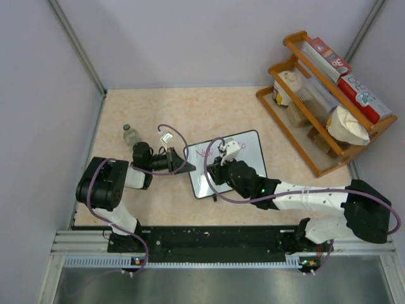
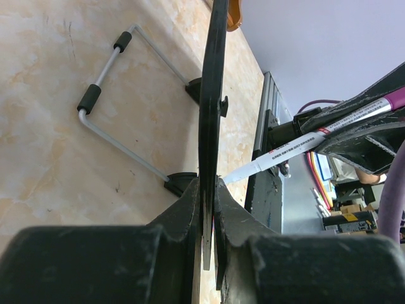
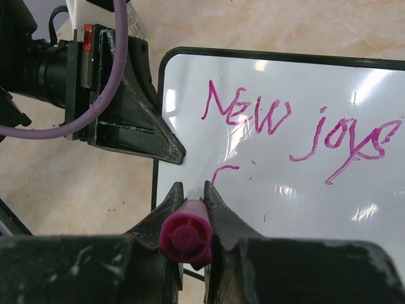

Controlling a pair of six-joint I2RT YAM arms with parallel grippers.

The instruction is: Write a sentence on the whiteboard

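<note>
The top external camera looks steeply down from above the near edge over the beige marbled tabletop. The left wrist camera sits close, edge-on to the small black-framed glossy whiteboard; the right wrist camera closely faces its front. All three share that board.

Whiteboard with faint, perhaps pink, sentence

A robotics lab test cell is hosting this setup.
Plain pale panels are enclosing a marble-patterned table; an aluminium rail is carrying both arm bases, a wooden rack is holding boxes.
</note>
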